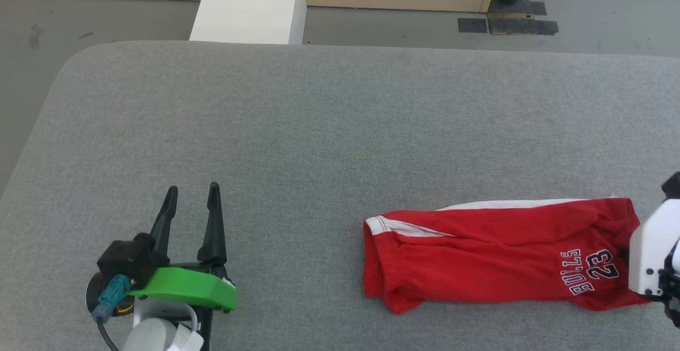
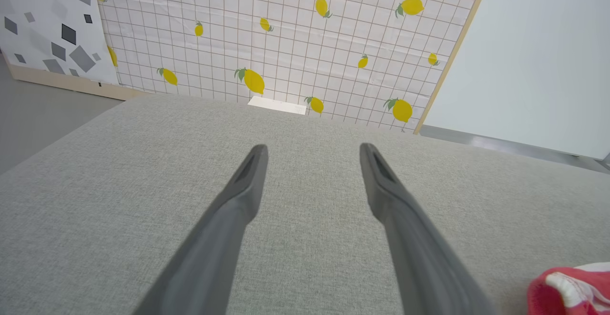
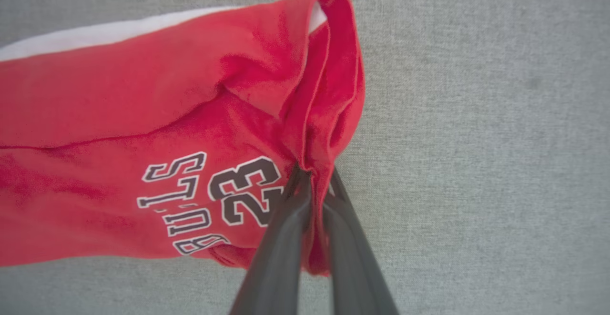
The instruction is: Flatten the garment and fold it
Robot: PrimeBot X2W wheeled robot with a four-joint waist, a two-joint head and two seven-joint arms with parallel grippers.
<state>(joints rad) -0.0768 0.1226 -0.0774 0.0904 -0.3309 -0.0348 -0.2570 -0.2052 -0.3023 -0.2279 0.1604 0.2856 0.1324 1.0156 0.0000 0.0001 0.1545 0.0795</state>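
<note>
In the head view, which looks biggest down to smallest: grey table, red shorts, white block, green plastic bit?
1. Grey fabric-covered table.
2. Red basketball shorts.
3. White rectangular block beyond the table; farther away, so real size unsure.
4. Green plastic cover behind the left claw.

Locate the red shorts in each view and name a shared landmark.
Head view: red shorts lower right.
Left wrist view: shorts' edge in bottom-right corner.
Right wrist view: shorts left and centre, hem pinched by right gripper.
Shared landmark: grey fabric surface.
</note>
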